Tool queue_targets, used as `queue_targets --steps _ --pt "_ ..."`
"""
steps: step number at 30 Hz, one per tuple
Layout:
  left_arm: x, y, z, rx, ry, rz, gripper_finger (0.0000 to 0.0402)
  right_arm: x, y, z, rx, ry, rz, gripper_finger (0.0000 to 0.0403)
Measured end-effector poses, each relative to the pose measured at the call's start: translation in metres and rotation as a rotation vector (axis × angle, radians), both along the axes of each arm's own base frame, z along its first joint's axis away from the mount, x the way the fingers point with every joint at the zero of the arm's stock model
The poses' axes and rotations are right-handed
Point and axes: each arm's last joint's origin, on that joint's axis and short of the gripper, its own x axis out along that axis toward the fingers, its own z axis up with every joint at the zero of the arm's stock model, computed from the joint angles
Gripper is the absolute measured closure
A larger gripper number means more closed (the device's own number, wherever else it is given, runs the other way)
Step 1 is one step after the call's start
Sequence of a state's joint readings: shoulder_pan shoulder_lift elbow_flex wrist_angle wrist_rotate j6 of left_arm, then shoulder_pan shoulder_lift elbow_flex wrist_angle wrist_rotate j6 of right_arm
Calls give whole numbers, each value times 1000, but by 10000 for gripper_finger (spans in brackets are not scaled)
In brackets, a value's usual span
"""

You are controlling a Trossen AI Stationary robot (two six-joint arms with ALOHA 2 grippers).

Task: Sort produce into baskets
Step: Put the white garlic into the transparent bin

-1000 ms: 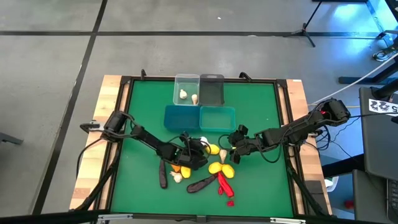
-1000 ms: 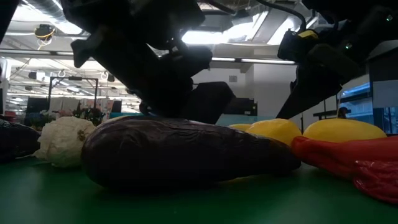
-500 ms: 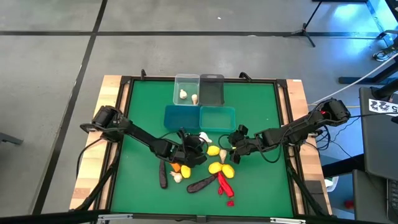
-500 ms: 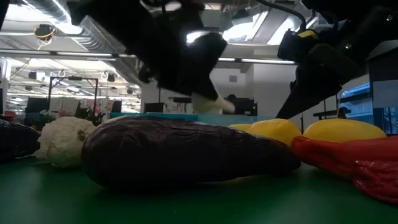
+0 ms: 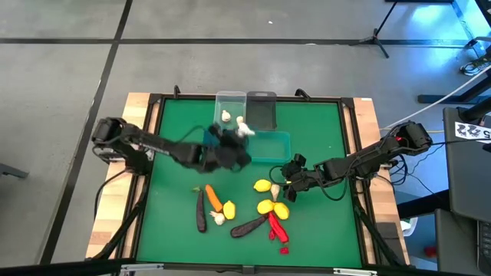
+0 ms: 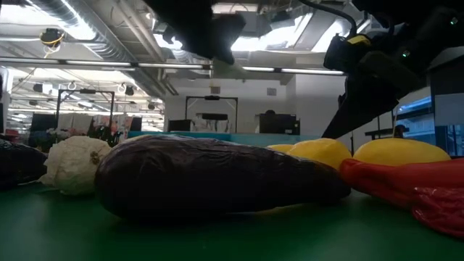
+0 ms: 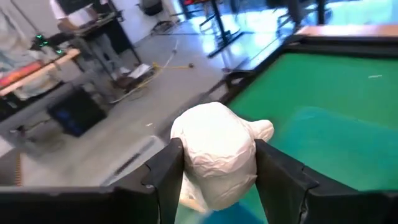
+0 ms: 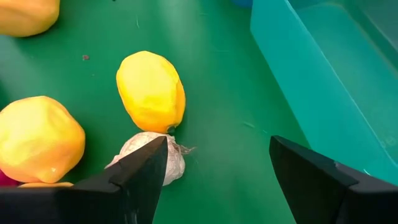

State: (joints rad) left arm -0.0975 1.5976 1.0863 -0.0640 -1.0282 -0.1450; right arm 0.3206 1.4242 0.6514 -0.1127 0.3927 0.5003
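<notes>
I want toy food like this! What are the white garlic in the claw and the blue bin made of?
The garlic bulb, gripped in the left gripper, looks like soft matte plastic or rubber; its skin is creased and wrinkled. It could be wrapped, hard to tell. The teal bin looks like smooth, slightly see-through plastic, with a thin, even, glossy wall.

Crinkled matt garlic bulb [image 7: 214, 155], translucent plastic teal bin [image 8: 323, 74]

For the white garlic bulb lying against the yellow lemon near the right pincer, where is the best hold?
Probably across the white garlic bulb at its round body, from above. The yellow lemon touches one side, so fingers fit best on the two free flanks. The open right pincer already hovers beside it.
</notes>
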Motion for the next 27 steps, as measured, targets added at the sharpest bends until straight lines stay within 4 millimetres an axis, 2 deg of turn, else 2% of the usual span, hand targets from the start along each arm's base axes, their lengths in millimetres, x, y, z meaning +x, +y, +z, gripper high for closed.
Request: queue_targets --steps 3,7,12,15,20,24,27 --pt "-4 42 5 -51 32 4 233 0 0 0 -1 1 0 123" --pt "-12 100 2 -114 69 36 233 0 0 0 -1 3 0 123" --pt "-30 169 -13 -255 66 54 233 0 0 0 -3 3 3 123" --pt "-38 197 -25 -337 45 21 233 0 0 0 -4 2 4 123" --pt "-44 222 -49 -408 90 20 233 0 0 0 -4 2 4 123" --pt "-42 224 -62 -412 172 -19 233 0 0 0 -4 2 4 123" --pt "-39 220 -63 -389 208 -55 218 0 0 0 -4 2 4 123"
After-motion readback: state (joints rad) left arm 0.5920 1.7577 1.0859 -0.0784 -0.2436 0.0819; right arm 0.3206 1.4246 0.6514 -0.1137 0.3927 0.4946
